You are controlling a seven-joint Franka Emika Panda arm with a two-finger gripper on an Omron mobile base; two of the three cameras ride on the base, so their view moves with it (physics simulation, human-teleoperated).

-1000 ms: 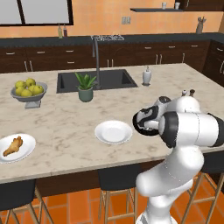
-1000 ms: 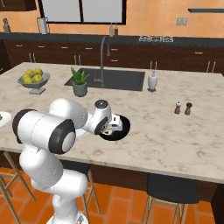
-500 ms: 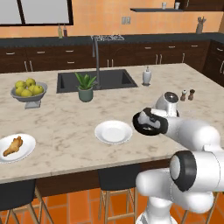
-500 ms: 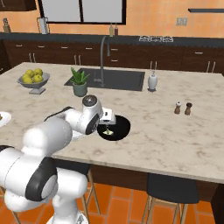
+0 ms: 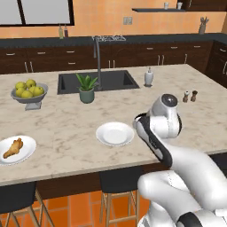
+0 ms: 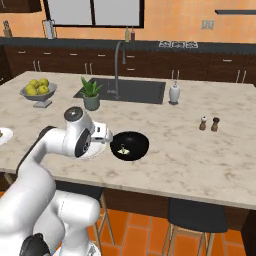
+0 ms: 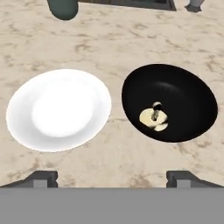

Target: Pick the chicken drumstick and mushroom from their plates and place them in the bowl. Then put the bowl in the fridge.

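Note:
The black bowl (image 7: 169,101) (image 6: 130,145) sits on the marble island with the pale mushroom (image 7: 154,117) (image 6: 122,149) lying inside it. Just left of the bowl is an empty white plate (image 7: 57,109) (image 5: 114,133). My gripper (image 7: 111,178) hovers above the gap between plate and bowl, open, its fingertips (image 7: 41,177) wide apart with nothing between them. At the island's far left, the golden-brown chicken drumstick (image 5: 12,147) rests on the second white plate (image 5: 24,153). The fridge is out of view.
A grey footed bowl of yellow-green fruit (image 5: 29,91) stands at the back left. A potted plant (image 5: 87,88), the sink (image 5: 111,80), a soap dispenser (image 5: 149,77) and two shakers (image 5: 190,95) lie beyond. Stools stand under the near edge.
The arm has folded round, its elbow swinging low to the front. The hand has drawn back from over the bowl towards the empty plate. The mushroom stays in the bowl.

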